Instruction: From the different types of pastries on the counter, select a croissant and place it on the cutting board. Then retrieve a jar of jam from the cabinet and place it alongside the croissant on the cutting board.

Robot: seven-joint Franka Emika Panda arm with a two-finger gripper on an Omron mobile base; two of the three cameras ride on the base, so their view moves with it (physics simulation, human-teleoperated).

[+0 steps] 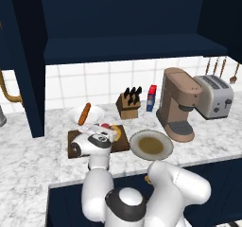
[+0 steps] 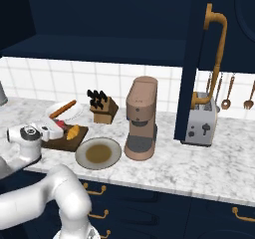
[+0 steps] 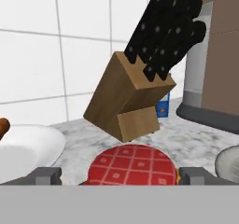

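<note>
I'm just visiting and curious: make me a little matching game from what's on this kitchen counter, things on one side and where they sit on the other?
Things:
1. croissant
2. long orange-brown pastry
3. knife block
4. toaster

Places:
A. far right, beyond the coffee machine
B. on the cutting board
C. on a white plate
D. against the tiled wall, beside a red-and-blue box

Pairs: 1-B, 2-C, 3-D, 4-A
</note>
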